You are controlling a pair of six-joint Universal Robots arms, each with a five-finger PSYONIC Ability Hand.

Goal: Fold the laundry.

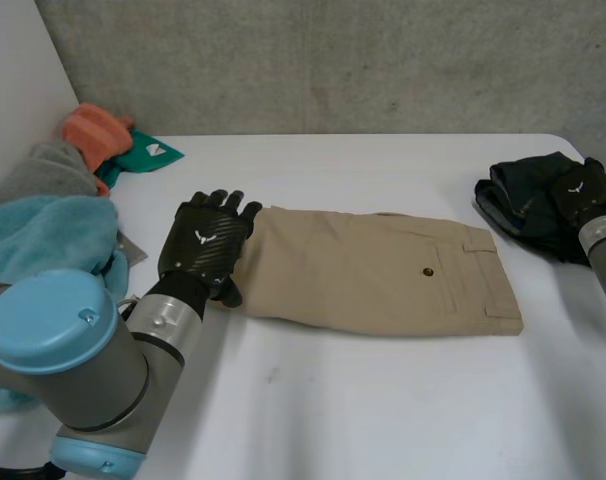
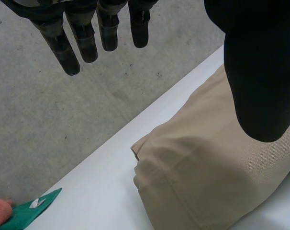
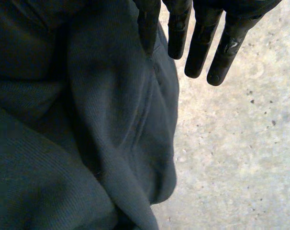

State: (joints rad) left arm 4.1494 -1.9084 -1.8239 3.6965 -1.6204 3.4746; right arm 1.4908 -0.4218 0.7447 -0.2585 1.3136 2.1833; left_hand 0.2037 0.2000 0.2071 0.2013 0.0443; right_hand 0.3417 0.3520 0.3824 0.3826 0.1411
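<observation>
Folded tan trousers (image 1: 373, 270) lie flat across the middle of the white table (image 1: 383, 400). My left hand (image 1: 203, 245) hovers at their left end, palm down, open. In the left wrist view its fingers (image 2: 83, 38) reach out straight past the folded tan edge (image 2: 197, 177), and the thumb (image 2: 262, 72) hangs over the cloth. A crumpled black garment (image 1: 528, 205) sits at the table's right edge. My right hand (image 1: 583, 190) lies on top of it. In the right wrist view the black cloth (image 3: 87, 120) is under the palm and the fingers (image 3: 202, 43) stretch straight beyond its edge.
A heap of laundry is piled at the left: a light-blue towel (image 1: 43, 235), a grey piece (image 1: 43, 170), an orange one (image 1: 93, 130) and a green one (image 1: 143, 155), whose corner (image 2: 30, 211) lies beyond my left fingertips. A concrete floor shows beyond the table.
</observation>
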